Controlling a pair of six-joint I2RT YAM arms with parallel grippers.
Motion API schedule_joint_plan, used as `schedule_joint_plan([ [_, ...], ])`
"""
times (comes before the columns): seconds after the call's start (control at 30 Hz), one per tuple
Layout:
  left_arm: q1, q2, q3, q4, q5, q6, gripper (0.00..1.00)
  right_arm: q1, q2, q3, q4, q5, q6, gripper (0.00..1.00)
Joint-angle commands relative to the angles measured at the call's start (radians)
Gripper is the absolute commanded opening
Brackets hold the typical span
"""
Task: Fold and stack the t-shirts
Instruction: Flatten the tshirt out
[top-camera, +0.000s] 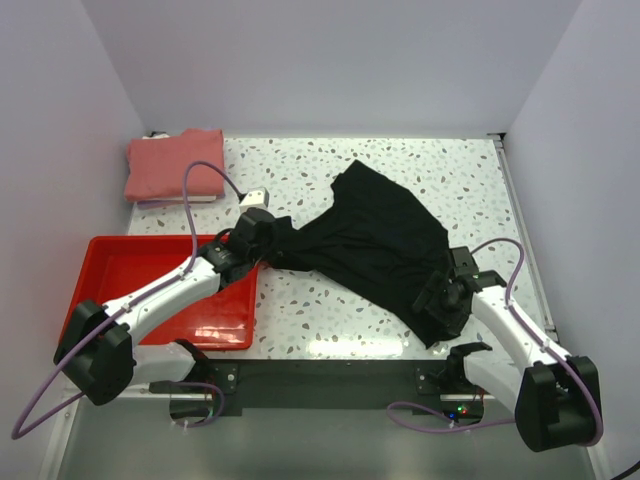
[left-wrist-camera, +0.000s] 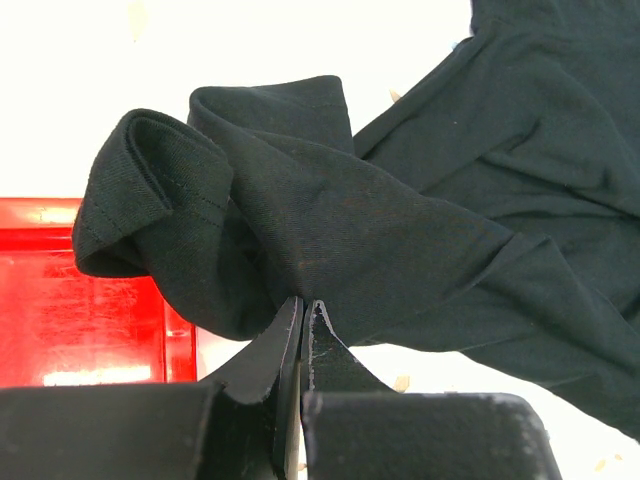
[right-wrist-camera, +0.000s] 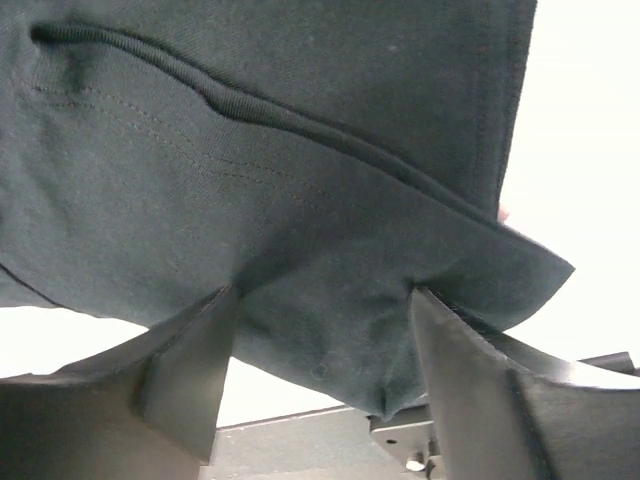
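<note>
A black t-shirt (top-camera: 375, 235) lies crumpled across the middle of the speckled table. My left gripper (top-camera: 266, 234) is shut on its bunched left end; in the left wrist view the fingertips (left-wrist-camera: 303, 303) pinch the dark cloth (left-wrist-camera: 400, 220) just below a rolled hem. My right gripper (top-camera: 441, 300) is at the shirt's near right corner. Its jaws stand wide apart (right-wrist-camera: 322, 295), with a hanging fold of the black cloth (right-wrist-camera: 280, 150) draped between them. A salmon-pink t-shirt (top-camera: 172, 165) lies folded at the far left corner.
A red plastic tray (top-camera: 150, 290) sits at the near left under the left arm, its edge also in the left wrist view (left-wrist-camera: 70, 300). White walls close in the table at the left, back and right. A dark base plate (top-camera: 330, 385) runs along the near edge.
</note>
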Motion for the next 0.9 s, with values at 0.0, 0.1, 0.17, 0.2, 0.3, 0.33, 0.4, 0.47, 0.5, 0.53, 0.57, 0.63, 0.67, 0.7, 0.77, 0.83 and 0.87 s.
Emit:
schedule_joint_plan([
  [0.0, 0.007, -0.029, -0.001, 0.021, -0.026, -0.013, 0.00, -0.002, -0.008, -0.029, 0.054, -0.039, 0.014, 0.68],
  [0.1, 0.007, -0.029, -0.001, 0.023, -0.021, -0.012, 0.00, -0.002, -0.005, -0.042, 0.091, -0.068, 0.014, 0.52],
  [0.17, 0.007, -0.030, -0.004, 0.027, -0.012, -0.010, 0.00, -0.002, 0.002, -0.045, 0.104, -0.076, 0.014, 0.47],
  [0.2, 0.007, -0.029, -0.003, 0.031, -0.009, -0.010, 0.00, -0.002, 0.004, -0.046, 0.114, -0.079, 0.010, 0.42],
  [0.3, 0.007, -0.029, -0.004, 0.028, -0.007, -0.010, 0.00, -0.002, 0.002, -0.039, 0.114, -0.086, 0.004, 0.28],
  [0.33, 0.007, -0.030, -0.004, 0.028, -0.007, -0.010, 0.00, -0.002, -0.005, -0.028, 0.107, -0.080, -0.001, 0.26],
  [0.4, 0.007, -0.032, -0.004, 0.028, -0.007, -0.010, 0.00, -0.002, -0.016, -0.011, 0.070, -0.062, -0.018, 0.26],
  [0.47, 0.007, -0.032, -0.004, 0.029, -0.007, -0.010, 0.00, -0.002, -0.034, 0.013, 0.041, -0.033, -0.027, 0.27],
  [0.5, 0.007, -0.032, -0.004, 0.029, -0.006, -0.010, 0.00, -0.002, -0.040, 0.020, 0.013, -0.025, -0.036, 0.27],
  [0.53, 0.007, -0.032, -0.004, 0.031, -0.006, -0.010, 0.00, -0.002, -0.047, 0.032, 0.001, -0.022, -0.038, 0.28],
  [0.57, 0.009, -0.030, -0.003, 0.028, -0.006, -0.010, 0.00, -0.002, -0.056, 0.035, -0.008, -0.020, -0.041, 0.28],
  [0.63, 0.007, -0.030, -0.003, 0.029, -0.004, -0.009, 0.00, -0.002, -0.062, 0.046, -0.031, -0.019, -0.045, 0.31],
  [0.67, 0.007, -0.030, -0.003, 0.029, -0.004, -0.010, 0.00, -0.002, -0.067, 0.049, -0.039, -0.031, -0.047, 0.32],
  [0.7, 0.007, -0.030, -0.003, 0.029, -0.006, -0.010, 0.00, -0.002, -0.067, 0.052, -0.056, -0.040, -0.052, 0.33],
  [0.77, 0.009, -0.030, -0.003, 0.029, -0.006, -0.009, 0.00, 0.000, -0.071, 0.058, -0.068, -0.057, -0.053, 0.35],
  [0.83, 0.007, -0.030, -0.003, 0.029, -0.007, -0.010, 0.00, 0.000, -0.068, 0.069, -0.093, -0.080, -0.064, 0.37],
  [0.87, 0.009, -0.030, -0.004, 0.028, -0.007, -0.010, 0.00, 0.000, -0.067, 0.076, -0.106, -0.080, -0.074, 0.39],
])
